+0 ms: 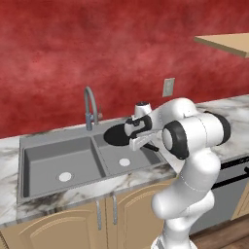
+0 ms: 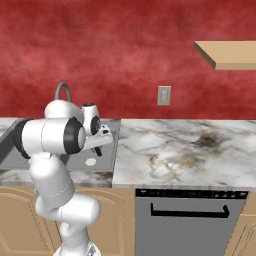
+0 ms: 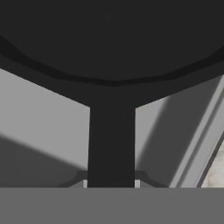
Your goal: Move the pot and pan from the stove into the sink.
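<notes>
From the left, the pan (image 1: 115,134) hangs over the sink's (image 1: 58,160) right basin, by the faucet (image 1: 89,108). The hand view has the pincer (image 3: 111,183) clamped on its handle (image 3: 111,144). From the right, the arm hides the pan and the marble counter (image 2: 185,150) stretches away.

The pan (image 1: 115,134) is matt black, without a glint anywhere, and its handle (image 3: 111,144) has the same dull dark finish. The sink (image 1: 58,163) looks like brushed grey steel, smooth and softly shaded, and the faucet (image 1: 89,104) is a like grey metal. The surface (image 2: 185,152) is polished white marble with grey and brown veins. Below it the cabinet doors (image 1: 58,228) are pale, smooth wood. The wall (image 2: 125,50) is mottled red, rough-looking plaster. The dishwasher front (image 2: 185,225) is flat grey metal.
</notes>
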